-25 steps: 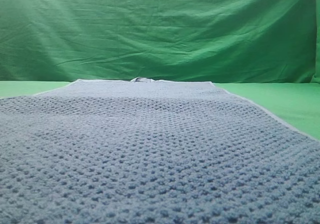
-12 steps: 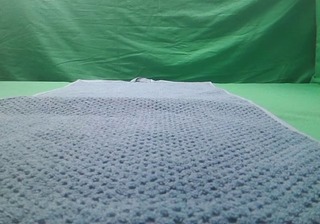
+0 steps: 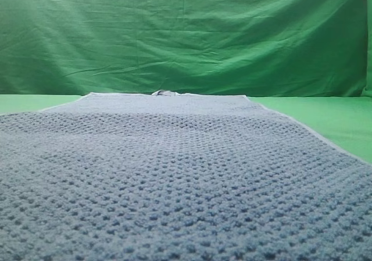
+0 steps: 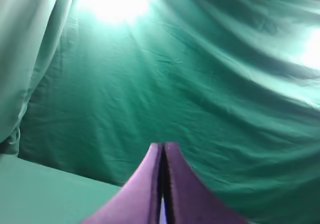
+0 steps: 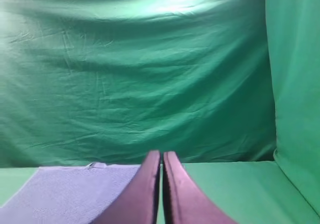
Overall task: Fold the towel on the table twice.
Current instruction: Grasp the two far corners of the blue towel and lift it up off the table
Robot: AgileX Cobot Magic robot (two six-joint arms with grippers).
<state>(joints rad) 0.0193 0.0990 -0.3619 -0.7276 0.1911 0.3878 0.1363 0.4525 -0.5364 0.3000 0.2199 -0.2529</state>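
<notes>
The blue-grey waffle-textured towel (image 3: 174,174) lies flat on the green table (image 3: 325,118) and fills most of the exterior high view. Its paler hem runs along the far edge, with a small tag (image 3: 164,93) at the middle. No gripper shows in that view. In the left wrist view my left gripper (image 4: 163,146) is shut, fingers pressed together, held above the table and facing the backdrop. In the right wrist view my right gripper (image 5: 161,154) is shut and empty, with the towel (image 5: 70,191) at lower left.
A wrinkled green cloth backdrop (image 3: 186,34) hangs behind the table. Bare green table shows to the right of the towel (image 3: 337,127) and at the far left (image 3: 29,102). Bright lights glare on the backdrop in the left wrist view (image 4: 115,2).
</notes>
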